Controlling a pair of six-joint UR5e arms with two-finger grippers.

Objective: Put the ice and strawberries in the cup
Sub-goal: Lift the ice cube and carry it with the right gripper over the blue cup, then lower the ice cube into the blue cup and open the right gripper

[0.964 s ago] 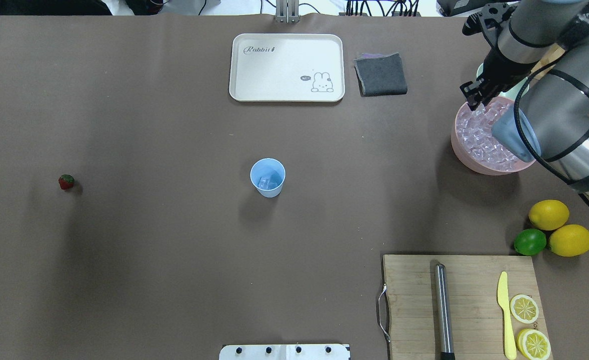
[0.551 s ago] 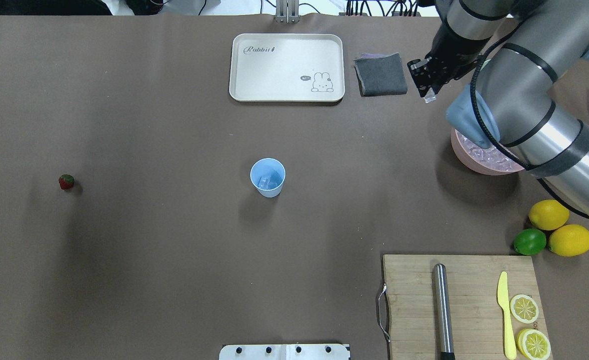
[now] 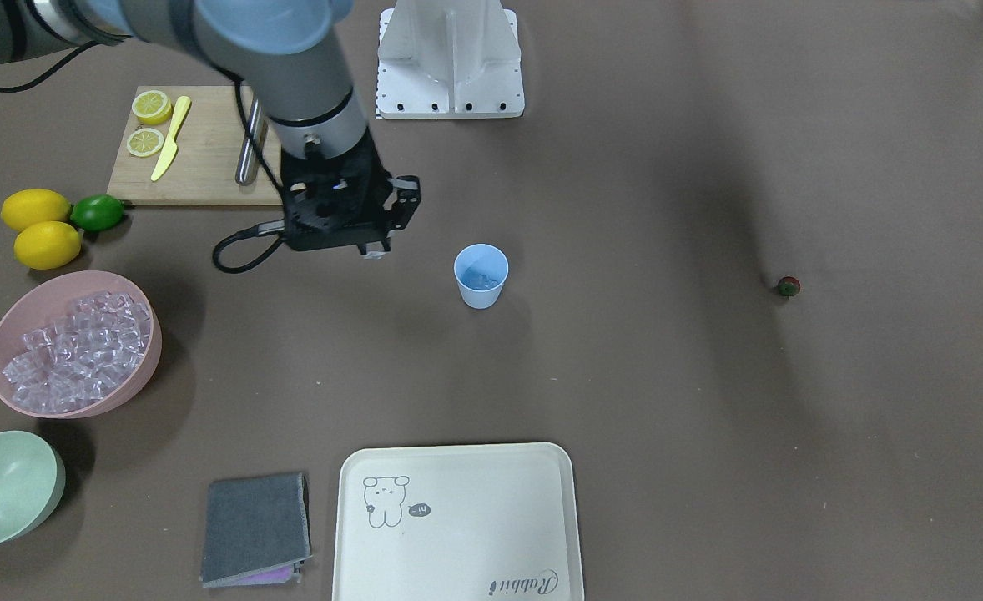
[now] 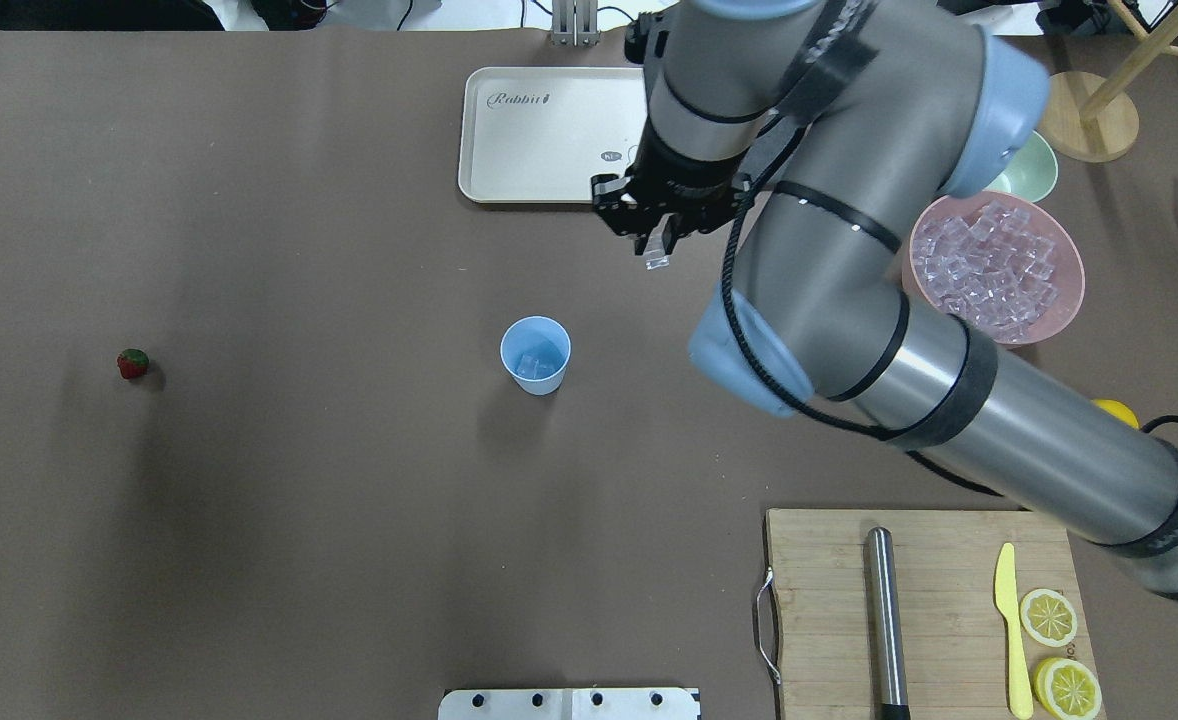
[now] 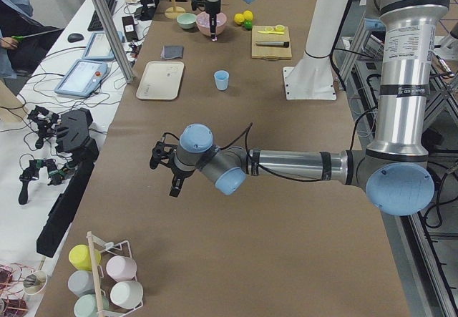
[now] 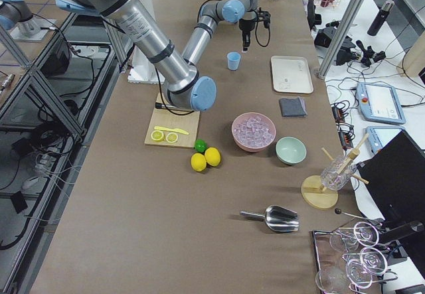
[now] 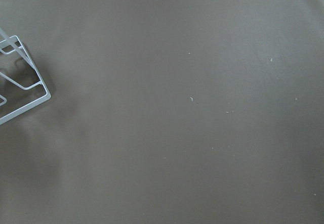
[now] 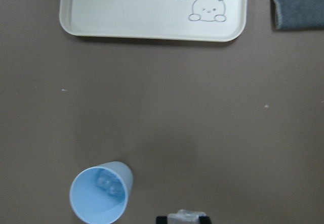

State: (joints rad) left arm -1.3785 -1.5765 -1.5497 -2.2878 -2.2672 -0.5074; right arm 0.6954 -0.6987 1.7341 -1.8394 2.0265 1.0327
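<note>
Bare table lies all round the cup, tray well apart.

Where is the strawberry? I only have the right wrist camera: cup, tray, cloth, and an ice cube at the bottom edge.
Observer: The strawberry lies alone on the table, far to the robot's left of the cup.
Operator: Is the left arm on it?
Observer: No, the left arm's fingers are further left, apart from it.
Operator: Any ice left?
Observer: Yes, the pink bowl on the robot's right holds a pile of cubes.
</note>
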